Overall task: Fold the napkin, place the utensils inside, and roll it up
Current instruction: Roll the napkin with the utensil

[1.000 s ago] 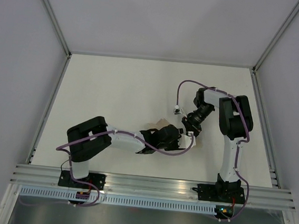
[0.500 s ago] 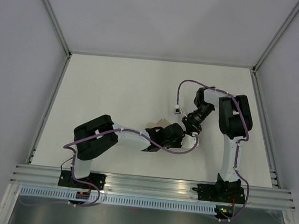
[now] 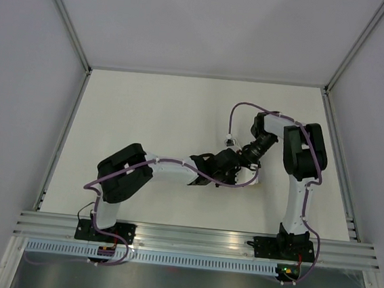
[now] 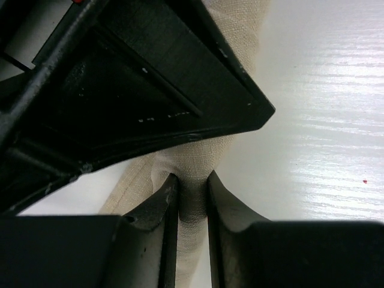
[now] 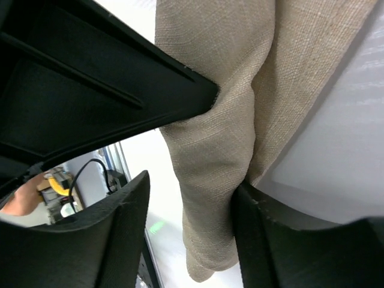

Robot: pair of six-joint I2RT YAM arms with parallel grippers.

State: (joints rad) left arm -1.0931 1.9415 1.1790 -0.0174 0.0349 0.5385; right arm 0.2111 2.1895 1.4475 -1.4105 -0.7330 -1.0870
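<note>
Beige woven napkin (image 5: 222, 120) is bunched over the white table (image 3: 154, 113) where both arms meet; the left gripper (image 4: 193, 201) pinches a fold tight, the right gripper (image 5: 192, 198) straddles it, jaws apart.

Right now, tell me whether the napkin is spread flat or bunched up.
Bunched, not spread: the napkin shows thick rolled folds, and the left claw pinches a narrow gathered strip.
</note>
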